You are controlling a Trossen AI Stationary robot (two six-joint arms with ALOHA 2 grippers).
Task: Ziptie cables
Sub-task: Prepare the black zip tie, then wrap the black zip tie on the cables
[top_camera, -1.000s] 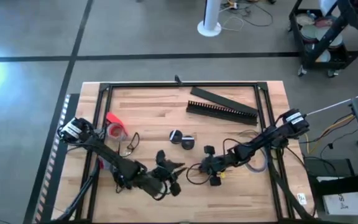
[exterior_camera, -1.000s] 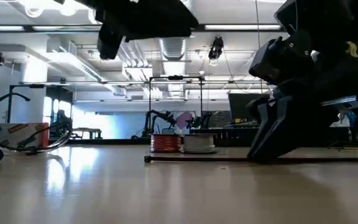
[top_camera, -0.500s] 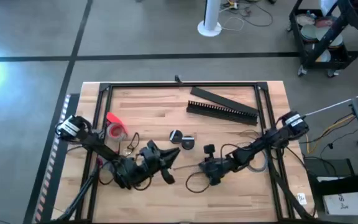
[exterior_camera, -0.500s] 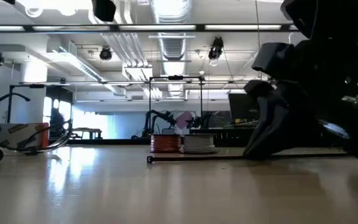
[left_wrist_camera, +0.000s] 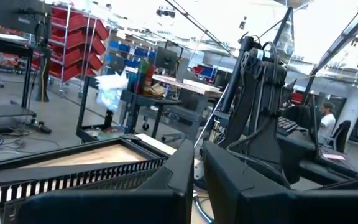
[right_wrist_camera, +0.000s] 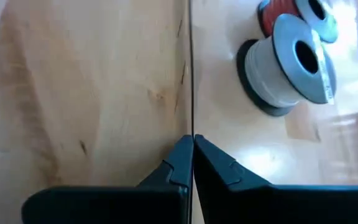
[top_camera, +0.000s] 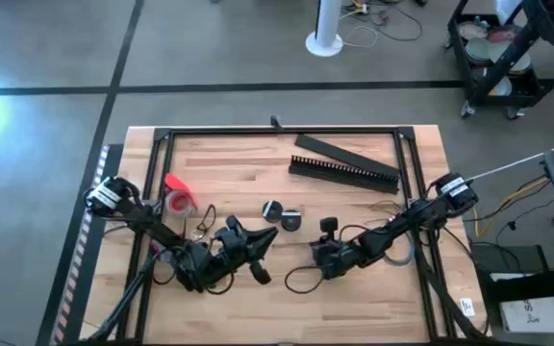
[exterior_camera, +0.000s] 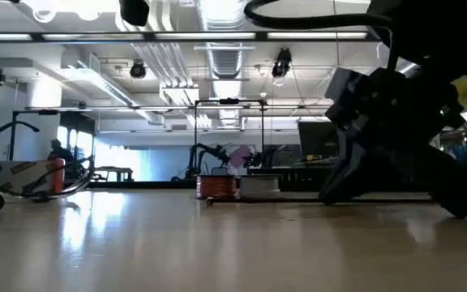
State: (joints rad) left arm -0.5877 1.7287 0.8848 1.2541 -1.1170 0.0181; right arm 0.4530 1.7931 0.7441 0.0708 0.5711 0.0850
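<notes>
Mostly in plain view: ziptie [right_wrist_camera: 192, 68], thin black strip, runs from pinched-together right gripper [right_wrist_camera: 191, 149] fingers past grey spool [right_wrist_camera: 288, 65]. Left gripper [left_wrist_camera: 196, 163] near spool, fingers slightly apart, empty. Cables [top_camera: 301, 281] beside right gripper.

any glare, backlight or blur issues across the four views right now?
High view: bright glare patch on the floor at left, table evenly lit. Low view: right gripper is a backlit silhouette, tabletop shows sheen. Left wrist view: bright blown-out ceiling. Right wrist view: glare on the wood near the grey spool, ziptie sharp.
</notes>
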